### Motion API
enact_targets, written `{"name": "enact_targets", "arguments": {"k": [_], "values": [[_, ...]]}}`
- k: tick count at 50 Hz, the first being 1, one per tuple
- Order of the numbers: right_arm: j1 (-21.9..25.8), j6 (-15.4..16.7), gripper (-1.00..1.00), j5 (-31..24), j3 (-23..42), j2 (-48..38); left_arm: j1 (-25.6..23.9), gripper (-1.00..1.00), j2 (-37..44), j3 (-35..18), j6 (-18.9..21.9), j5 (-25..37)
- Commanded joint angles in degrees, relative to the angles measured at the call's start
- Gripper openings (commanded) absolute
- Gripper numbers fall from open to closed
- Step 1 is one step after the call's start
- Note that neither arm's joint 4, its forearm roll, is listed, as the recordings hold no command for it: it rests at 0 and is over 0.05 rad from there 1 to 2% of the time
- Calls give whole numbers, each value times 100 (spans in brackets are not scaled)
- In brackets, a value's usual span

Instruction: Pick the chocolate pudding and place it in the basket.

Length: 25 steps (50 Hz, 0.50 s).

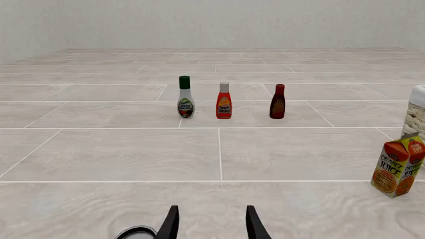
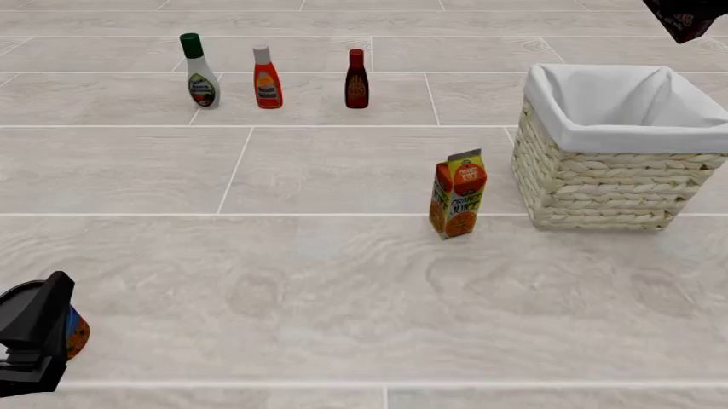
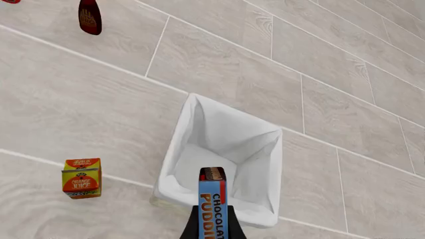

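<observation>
Chocolate pudding [image 3: 213,209] | in right pincer [image 3: 212,226] | above basket [image 3: 199,144] | long axis along fingers

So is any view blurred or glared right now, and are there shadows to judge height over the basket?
Front view: sharp, even light, no glare. Right wrist view: chocolate pudding label crisp above the basket, no visible cast shadow. Left wrist view: sharp, bottles small.

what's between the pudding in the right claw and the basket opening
Nothing visible. The right claw holds the chocolate pudding above the basket, whose lined inside looks empty. The orange juice carton stands off to the side.
</observation>
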State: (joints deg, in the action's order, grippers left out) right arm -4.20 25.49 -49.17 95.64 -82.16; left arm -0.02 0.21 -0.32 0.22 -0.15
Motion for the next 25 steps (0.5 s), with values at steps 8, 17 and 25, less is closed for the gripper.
{"name": "enact_targets", "arguments": {"k": [8, 17, 25], "values": [[-150, 203, -100, -573, 866, -775, 7, 100, 0, 13, 3, -14], [-214, 289, -100, -881, 1384, -1168, 6, 100, 0, 13, 2, -13], [-312, 349, -100, -1226, 1973, -1540, 8, 100, 0, 13, 3, -13]]}}
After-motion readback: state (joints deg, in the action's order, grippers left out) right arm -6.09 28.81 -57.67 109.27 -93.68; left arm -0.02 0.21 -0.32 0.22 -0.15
